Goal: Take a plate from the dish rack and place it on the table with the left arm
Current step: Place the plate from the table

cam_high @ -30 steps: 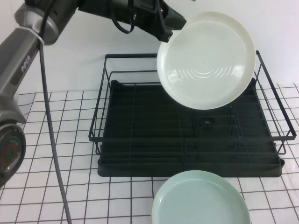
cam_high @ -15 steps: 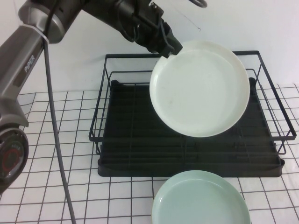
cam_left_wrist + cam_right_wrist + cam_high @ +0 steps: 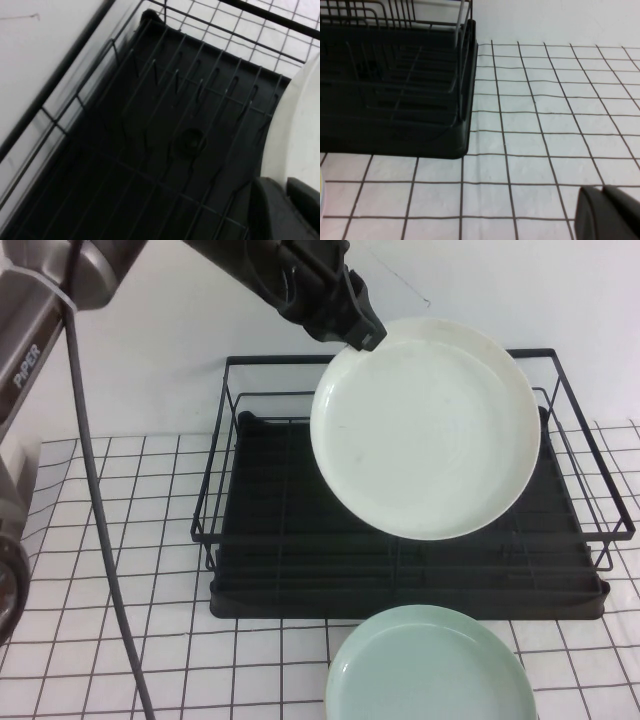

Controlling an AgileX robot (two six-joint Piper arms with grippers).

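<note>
We see the rack [image 3: 400, 570] mid-frame w/ nothing in it. The plate [image 3: 425, 430] hangs tilted above it, left gripper [image 3: 362, 337] clamped tight on its upper-left rim. Mint plate [image 3: 425, 670] lies on the table [image 3: 120, 640], bottom center. Right wrist view alone shows right gripper [image 3: 607, 212] low over the cloth beside the rack; can't tell its fingers. White wall behind.

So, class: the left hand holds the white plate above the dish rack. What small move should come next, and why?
Probably carry the plate forward, toward the green plate: the left hand grips its rim above the dish rack, and the green plate lies at the front. The right hand sits low over the table.
</note>
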